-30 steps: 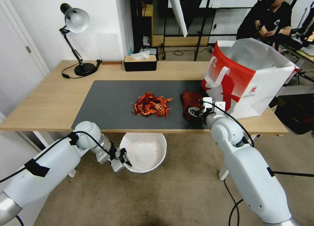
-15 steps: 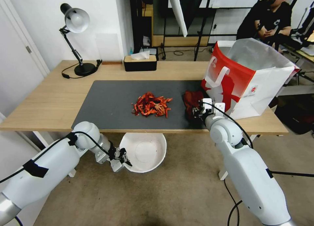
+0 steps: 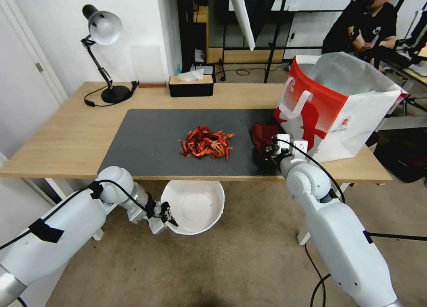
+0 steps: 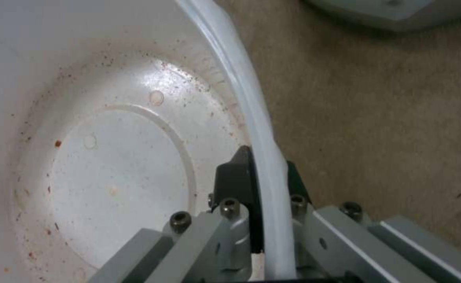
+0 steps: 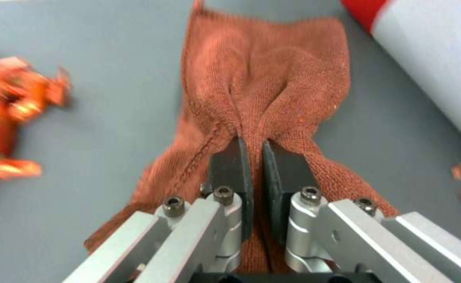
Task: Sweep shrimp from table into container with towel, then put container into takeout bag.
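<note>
A pile of red-orange shrimp [image 3: 205,143] lies in the middle of the dark grey mat [image 3: 147,142] on the light-wood table [image 3: 66,133]. To its right the rust-brown towel [image 3: 263,135] rests bunched on the mat, with my right gripper [image 3: 269,154] shut on a pinched fold of it [image 5: 254,137]. The shrimp [image 5: 5,118] lie apart from the towel [image 5: 261,78]. Below the table's front edge my left gripper [image 3: 168,214] is shut on the rim of the white container [image 3: 193,205], its pads [image 4: 236,181] clamping the rim [image 4: 251,118]. The red and white takeout bag [image 3: 338,102] stands open at the table's right end.
A desk lamp [image 3: 103,53] and a black tissue box [image 3: 190,84] stand at the back of the table. The bag's wall [image 5: 429,59] is close beside the towel. Bare carpet [image 3: 222,262] lies under the container.
My right gripper has drawn the towel together and shifted slightly towards the bag. The left gripper has kept the container at the same height and moved it slightly left.
</note>
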